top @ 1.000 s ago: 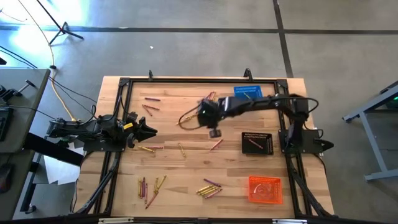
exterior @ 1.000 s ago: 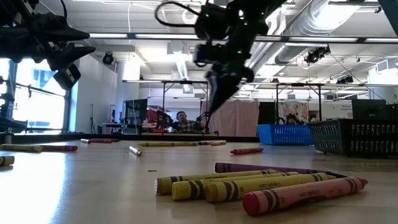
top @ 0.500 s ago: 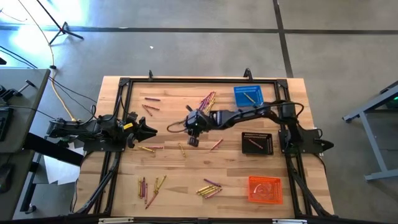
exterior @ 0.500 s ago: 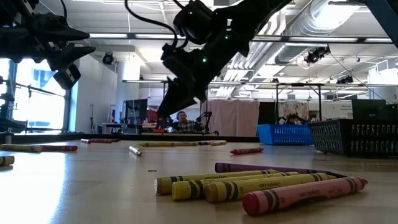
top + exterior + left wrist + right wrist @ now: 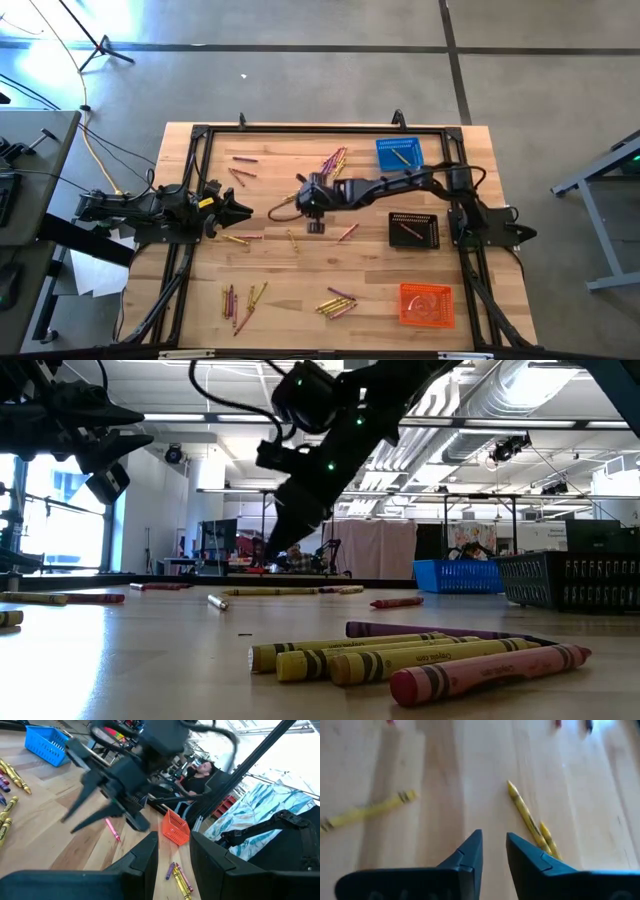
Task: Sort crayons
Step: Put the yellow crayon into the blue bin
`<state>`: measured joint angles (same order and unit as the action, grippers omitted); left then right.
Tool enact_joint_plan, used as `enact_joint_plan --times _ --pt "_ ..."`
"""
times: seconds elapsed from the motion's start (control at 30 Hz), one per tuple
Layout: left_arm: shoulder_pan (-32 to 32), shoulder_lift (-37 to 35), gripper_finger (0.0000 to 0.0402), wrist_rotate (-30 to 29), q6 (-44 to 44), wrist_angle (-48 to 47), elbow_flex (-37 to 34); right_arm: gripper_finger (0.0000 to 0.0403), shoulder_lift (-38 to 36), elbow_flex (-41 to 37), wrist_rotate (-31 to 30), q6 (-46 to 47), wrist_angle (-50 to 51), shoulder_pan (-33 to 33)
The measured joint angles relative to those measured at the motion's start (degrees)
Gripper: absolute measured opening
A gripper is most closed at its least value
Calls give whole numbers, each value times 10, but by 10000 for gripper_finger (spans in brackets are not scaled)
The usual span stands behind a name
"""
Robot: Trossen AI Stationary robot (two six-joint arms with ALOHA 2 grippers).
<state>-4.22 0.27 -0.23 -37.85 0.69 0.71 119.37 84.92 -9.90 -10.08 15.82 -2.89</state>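
We see the light wooden plank counter (image 5: 270,270) with a black metal frame along its edges, and both dark arms reaching over it. The right arm stretches from its base toward the middle of the counter, and the right gripper (image 5: 316,224) hangs there above the wood, its jaws a narrow gap apart with nothing between them. The left gripper (image 5: 240,209) waits near its own side of the counter, jaws parted and bare.

Back along the right arm from its jaws stand three mesh plastic baskets: a black one (image 5: 413,229) nearest the arm's base, a blue one (image 5: 399,154) at the far edge, and an orange one (image 5: 426,304) at the near edge.

The thin wax crayons (image 5: 337,302) lie scattered on the counter in yellow, red/pink and purple. Just ahead of the right jaws lie two yellow crayons (image 5: 527,817) side by side, and a third yellow crayon (image 5: 367,810) rests off to one side of them. A single pink crayon (image 5: 347,232) lies just beside those jaws toward the black basket, and a mixed bunch (image 5: 334,160) sits beyond them by the blue basket. Two small heaps lie toward the near edge, well apart from both jaws, and a few loose crayons (image 5: 240,170) lie near the left jaws.
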Motion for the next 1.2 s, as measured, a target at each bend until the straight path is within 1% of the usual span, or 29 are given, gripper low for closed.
enact_joint_plan --times 0.07,0.2,0.3,0.43,0.57,0.73,0.8,0.93,1.07,1.2 --pt "0 0 99 0 0 0 0 98 0 16 14 -19 16 -13" --pt "0 0 99 0 0 0 0 136 0 39 16 -79 53 -41" --pt "0 0 99 0 0 0 0 151 -1 59 26 -78 72 -67" --pt "0 0 99 0 0 0 0 152 -1 63 73 -63 124 -110" --pt "0 0 99 0 0 0 0 147 -1 63 101 -46 150 -142" --pt "0 0 99 0 0 0 0 142 -1 63 148 -40 157 -161" --pt "0 0 99 0 0 0 0 142 -1 63 162 -52 154 -161" --pt "0 0 99 0 0 0 0 142 8 63 166 -68 139 -157" --pt "0 0 99 0 0 0 0 142 34 64 181 -69 123 -158" --pt "0 0 99 0 0 0 0 142 64 87 181 -79 130 -159"
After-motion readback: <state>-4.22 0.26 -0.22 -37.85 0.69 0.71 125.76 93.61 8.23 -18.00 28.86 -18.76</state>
